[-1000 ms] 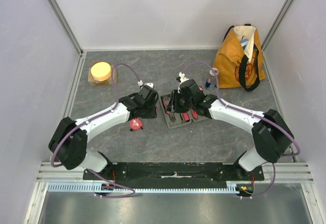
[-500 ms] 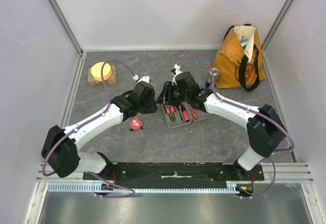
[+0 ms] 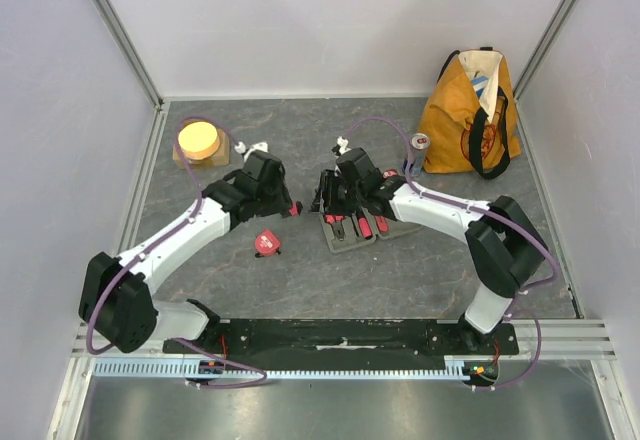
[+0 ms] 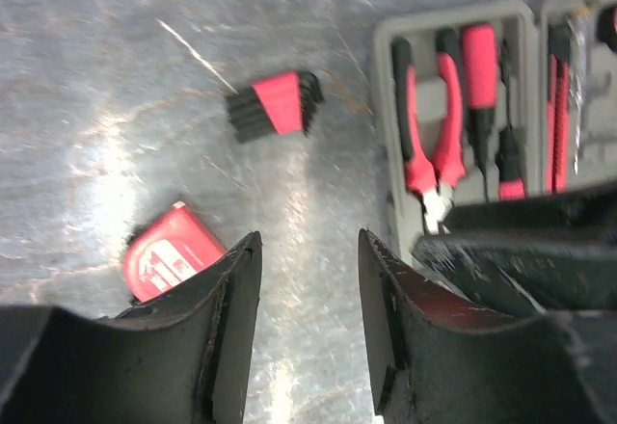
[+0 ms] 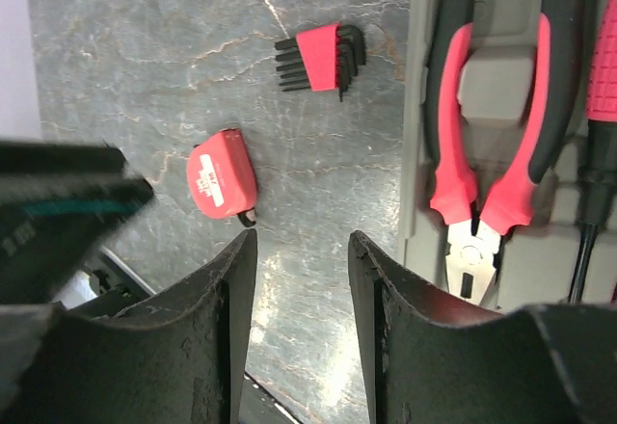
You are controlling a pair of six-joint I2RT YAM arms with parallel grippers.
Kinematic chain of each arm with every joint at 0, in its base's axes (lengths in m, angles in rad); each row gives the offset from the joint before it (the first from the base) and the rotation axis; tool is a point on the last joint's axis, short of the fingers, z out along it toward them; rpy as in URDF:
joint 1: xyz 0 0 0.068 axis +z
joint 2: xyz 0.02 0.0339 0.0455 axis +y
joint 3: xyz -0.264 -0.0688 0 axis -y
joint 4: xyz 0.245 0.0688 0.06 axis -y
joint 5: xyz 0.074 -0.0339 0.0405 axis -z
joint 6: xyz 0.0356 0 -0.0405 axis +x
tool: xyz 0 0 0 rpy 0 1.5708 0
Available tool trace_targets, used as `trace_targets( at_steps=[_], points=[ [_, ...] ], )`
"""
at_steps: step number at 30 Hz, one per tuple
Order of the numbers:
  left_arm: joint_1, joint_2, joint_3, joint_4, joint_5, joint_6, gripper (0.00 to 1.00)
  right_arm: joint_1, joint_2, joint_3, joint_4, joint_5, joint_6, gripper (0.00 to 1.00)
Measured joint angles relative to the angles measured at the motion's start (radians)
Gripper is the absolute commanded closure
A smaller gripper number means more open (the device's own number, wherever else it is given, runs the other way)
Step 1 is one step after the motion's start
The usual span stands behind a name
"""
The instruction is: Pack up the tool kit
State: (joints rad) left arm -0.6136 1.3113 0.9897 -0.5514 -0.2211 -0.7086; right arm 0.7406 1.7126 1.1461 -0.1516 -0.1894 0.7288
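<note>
The grey tool kit case [image 3: 350,232] lies open at mid-table, with red-and-black pliers [image 5: 487,154] and screwdrivers [image 4: 480,67] seated in it. A red tape measure [image 3: 266,243] lies on the table to its left. A red holder of black hex keys [image 5: 323,58] lies further back. My left gripper [image 3: 288,207] hangs open over bare table between the tape measure [image 4: 169,262] and the case [image 4: 386,77]. My right gripper [image 3: 322,200] is open too, just left of the case rim [image 5: 416,87], and holds nothing.
An orange tote bag [image 3: 470,110] stands at the back right with a small can [image 3: 420,142] beside it. A yellow round block on a wooden base [image 3: 198,140] sits at the back left. White walls close in three sides.
The left arm has swung toward the back of the table. The right gripper shifted slightly left, staying near the case's left edge. The left gripper drew away from the tape measure, its jaws wider.
</note>
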Motion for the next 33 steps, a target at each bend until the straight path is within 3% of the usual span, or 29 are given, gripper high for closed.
trace_targets(
  at_steps=[4, 10, 16, 22, 33],
  points=[
    [0.148, 0.063, 0.019, 0.004, 0.075, 0.023, 0.48, 0.004, 0.025, 0.004, -0.008, 0.019, -0.011, 0.58],
    [0.246, 0.298, 0.134, 0.008, 0.156, 0.045, 0.53, 0.028, 0.091, 0.047, -0.019, 0.06, -0.046, 0.75],
    [0.272, 0.519, 0.282, 0.008, 0.198, 0.068, 0.58, 0.062, 0.172, 0.099, -0.019, 0.088, -0.077, 0.78],
    [0.29, 0.626, 0.368, 0.007, 0.208, 0.073, 0.73, 0.074, 0.243, 0.14, -0.018, 0.09, -0.095, 0.79],
    [0.298, 0.594, 0.238, 0.082, 0.327, 0.066, 0.82, 0.074, 0.284, 0.152, -0.028, 0.102, -0.113, 0.78]
  ],
)
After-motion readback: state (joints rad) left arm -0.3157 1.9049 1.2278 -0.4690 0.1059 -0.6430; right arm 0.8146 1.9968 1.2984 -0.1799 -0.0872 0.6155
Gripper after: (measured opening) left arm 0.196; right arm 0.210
